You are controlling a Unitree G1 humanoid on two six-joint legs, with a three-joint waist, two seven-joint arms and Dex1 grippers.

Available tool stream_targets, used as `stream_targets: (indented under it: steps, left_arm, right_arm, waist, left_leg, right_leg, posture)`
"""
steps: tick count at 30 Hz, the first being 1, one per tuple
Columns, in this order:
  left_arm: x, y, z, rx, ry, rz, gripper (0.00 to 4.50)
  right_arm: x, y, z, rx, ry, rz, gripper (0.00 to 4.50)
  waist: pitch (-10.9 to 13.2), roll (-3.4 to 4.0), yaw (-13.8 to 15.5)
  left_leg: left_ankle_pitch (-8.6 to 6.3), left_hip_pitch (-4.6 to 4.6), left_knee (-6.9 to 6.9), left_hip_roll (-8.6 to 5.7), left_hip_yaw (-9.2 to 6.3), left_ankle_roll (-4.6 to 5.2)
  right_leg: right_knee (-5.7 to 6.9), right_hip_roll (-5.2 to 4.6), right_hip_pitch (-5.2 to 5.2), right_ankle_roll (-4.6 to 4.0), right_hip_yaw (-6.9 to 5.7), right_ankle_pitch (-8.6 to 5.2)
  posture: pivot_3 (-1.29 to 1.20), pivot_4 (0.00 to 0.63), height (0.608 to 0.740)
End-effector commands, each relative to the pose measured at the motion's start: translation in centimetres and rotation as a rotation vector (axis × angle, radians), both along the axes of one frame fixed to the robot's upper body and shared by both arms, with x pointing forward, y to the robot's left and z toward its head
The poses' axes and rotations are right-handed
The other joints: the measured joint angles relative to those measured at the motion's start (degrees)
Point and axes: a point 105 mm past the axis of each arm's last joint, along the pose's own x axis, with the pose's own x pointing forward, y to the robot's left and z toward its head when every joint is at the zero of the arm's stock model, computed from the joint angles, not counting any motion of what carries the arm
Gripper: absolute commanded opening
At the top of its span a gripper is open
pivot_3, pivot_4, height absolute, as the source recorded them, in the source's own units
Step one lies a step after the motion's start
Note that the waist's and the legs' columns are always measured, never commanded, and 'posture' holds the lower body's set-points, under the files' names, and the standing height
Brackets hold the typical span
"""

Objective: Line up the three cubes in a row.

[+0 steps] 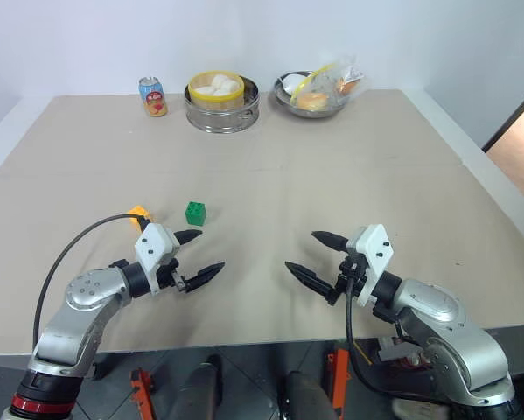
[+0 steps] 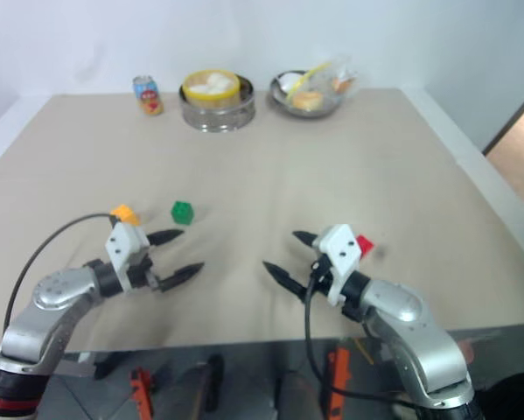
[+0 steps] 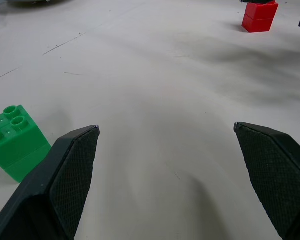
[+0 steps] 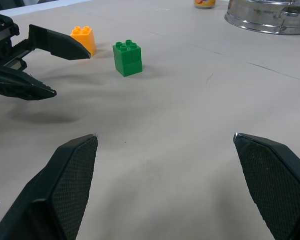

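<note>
Both claws hover empty just above the counter [image 1: 270, 175], jaws spread as wide as they go: the left claw [image 1: 194, 256] at the near left, the right claw [image 1: 317, 257] at the near right, tips pointing toward each other. The three cubes are not yet in a row. The orange cube [image 1: 139, 214] sits at the left, just beyond the left claw's head, with the green cube [image 1: 195, 213] near it to the right; the two already form a rough left-to-right line. The red cube [image 2: 364, 246] lies well apart on the right, close behind the right claw's white head. The sensible step, as I judge it, is to leave orange and green where they are and have the right claw fetch the red one, setting it to the right of green on the same line. The cubes are much smaller than the claw heads, so the tips should come in low and straddle the brick squarely, closing on its flat sides rather than its studs, or it may squirt away. The can [image 1: 153, 96], steamer [image 1: 220, 102] and food bowl [image 1: 318, 93] at the far edge are clear of the work.
</note>
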Motion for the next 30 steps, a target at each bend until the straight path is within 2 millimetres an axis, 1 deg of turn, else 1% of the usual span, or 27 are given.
stream_targets:
  steps: [1,5,8,17,22,25,27,30]
  left_arm:
    - [-0.3,-0.5,0.8,-0.013,-0.054,-0.030,4.46]
    - [-0.9,-1.0,1.2,-0.039,-0.084,-0.088,4.46]
    - [-1.1,-1.1,1.7,-0.060,-0.105,-0.105,4.46]
    - [-1.0,-1.1,1.8,-0.091,-0.090,-0.102,4.46]
    - [-1.4,-2.1,2.0,-0.084,-0.089,-0.160,4.46]
    - [-1.8,-2.8,2.1,-0.087,-0.078,-0.209,4.46]
    - [-1.9,-3.4,2.3,-0.076,-0.080,-0.251,4.46]
    - [-1.8,-4.0,2.6,-0.069,-0.083,-0.295,4.46]
  right_arm:
    - [-0.3,0.2,1.4,0.008,-0.064,0.003,4.50]
    - [-0.2,0.2,0.5,0.024,-0.001,-0.016,4.50]
    - [-0.1,0.3,0.5,0.025,0.005,-0.019,4.50]
    - [0.1,0.7,1.1,0.002,-0.080,-0.006,4.50]
    - [0.0,0.4,1.2,0.019,-0.088,-0.047,4.50]
    - [0.1,-0.2,1.7,0.037,-0.125,-0.127,4.50]
    - [0.4,-1.2,2.4,0.039,-0.180,-0.238,4.50]
    - [0.7,-3.2,3.2,0.031,-0.245,-0.458,4.50]
  waist:
    - [0.00,0.00,0.00]
    - [0.00,0.00,0.01]
    - [0.00,-0.01,0.01]
    - [0.00,0.00,0.01]
    - [0.00,0.00,0.01]
    - [0.00,0.00,0.02]
    - [0.00,0.00,0.05]
    - [-0.01,0.01,0.07]
  left_leg:
    - [0.00,0.00,0.00,0.00,0.01,0.00]
    - [0.00,0.00,0.02,0.06,0.09,0.01]
    - [0.00,0.00,0.02,0.13,0.11,0.01]
    - [0.00,0.00,0.12,0.33,0.17,0.01]
    - [0.00,0.00,0.13,0.41,0.18,0.01]
    - [0.00,0.00,0.14,0.43,0.20,0.00]
    - [0.00,0.00,0.14,0.43,0.21,0.00]
    - [0.00,0.01,0.13,0.46,0.25,0.00]
  right_leg:
    - [0.00,0.00,0.00,0.00,0.00,0.00]
    - [-0.01,0.02,0.00,-0.01,0.00,0.01]
    - [-0.01,0.07,0.02,-0.05,0.01,0.03]
    - [-0.01,0.29,0.02,-0.13,0.00,0.09]
    - [-0.01,0.32,0.01,-0.17,-0.01,0.12]
    - [-0.01,0.32,-0.04,-0.18,-0.02,0.12]
    - [-0.01,0.31,-0.05,-0.18,-0.01,0.12]
    - [-0.01,0.31,-0.09,-0.20,0.02,0.13]
  posture:
    - [0.00,0.150,0.740]
    - [0.00,0.150,0.740]
    - [0.00,0.150,0.740]
    - [0.00,0.150,0.740]
    - [0.00,0.150,0.740]
    - [0.00,0.150,0.740]
    - [0.00,0.150,0.740]
    - [0.00,0.150,0.740]
